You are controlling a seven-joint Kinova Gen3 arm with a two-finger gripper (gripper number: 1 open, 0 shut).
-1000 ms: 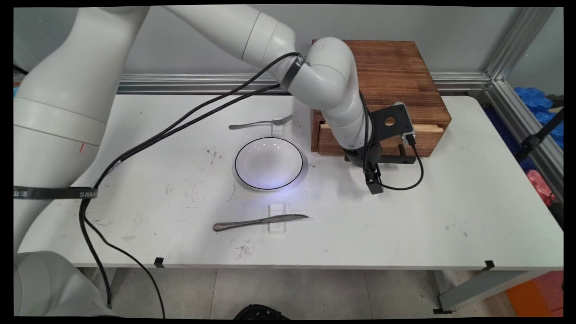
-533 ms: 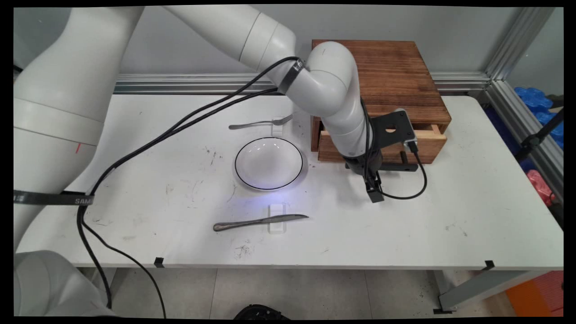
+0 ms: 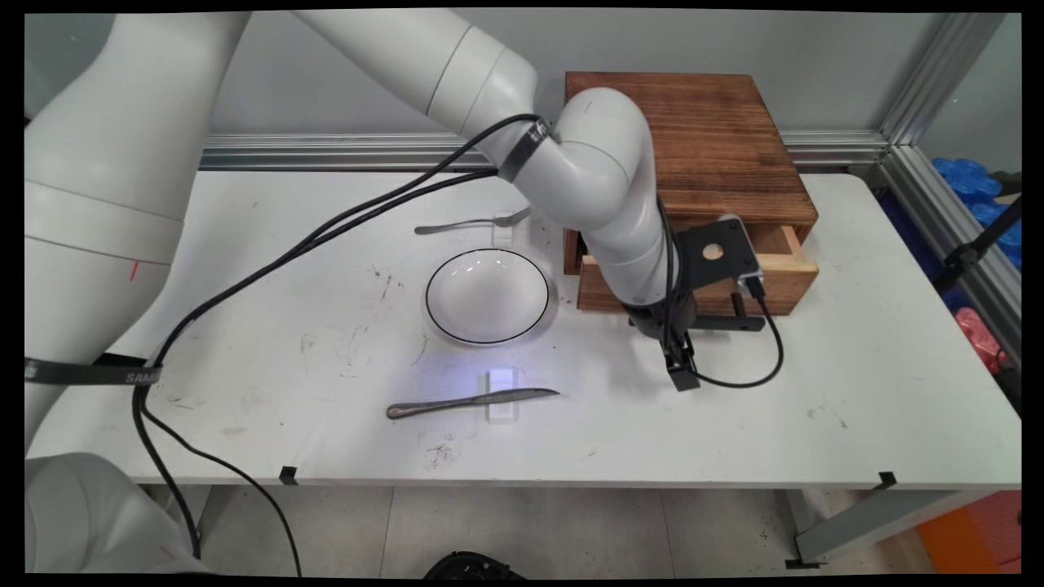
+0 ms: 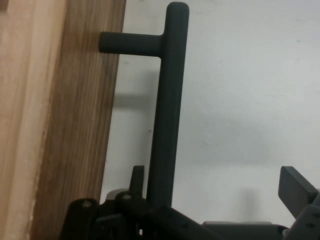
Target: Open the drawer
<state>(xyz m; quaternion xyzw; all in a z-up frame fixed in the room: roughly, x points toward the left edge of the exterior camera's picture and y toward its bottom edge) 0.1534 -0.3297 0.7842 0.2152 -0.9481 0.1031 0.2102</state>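
Note:
A dark wooden box (image 3: 701, 139) stands at the table's back right, its light-wood drawer (image 3: 787, 281) partly drawn out. My gripper (image 3: 675, 346) is open at the drawer's black bar handle (image 3: 722, 324). In the hand view the handle (image 4: 167, 110) runs up the picture beside the drawer front (image 4: 75, 120). One finger (image 4: 137, 180) sits between the bar and the wood, touching the bar; the other (image 4: 295, 190) stands well off to the right over bare table. The gripper (image 4: 215, 190) holds nothing between its fingers.
A white bowl with a black rim (image 3: 487, 295) sits mid-table, left of the box. A fork (image 3: 469, 223) lies behind it and a knife (image 3: 473, 400) in front, each on a small clear rest. Black cables (image 3: 269, 261) hang from the arm.
The hand has moved toward the table's near side, and the drawer has slid further out of the box with it. Bowl, fork and knife have not moved.

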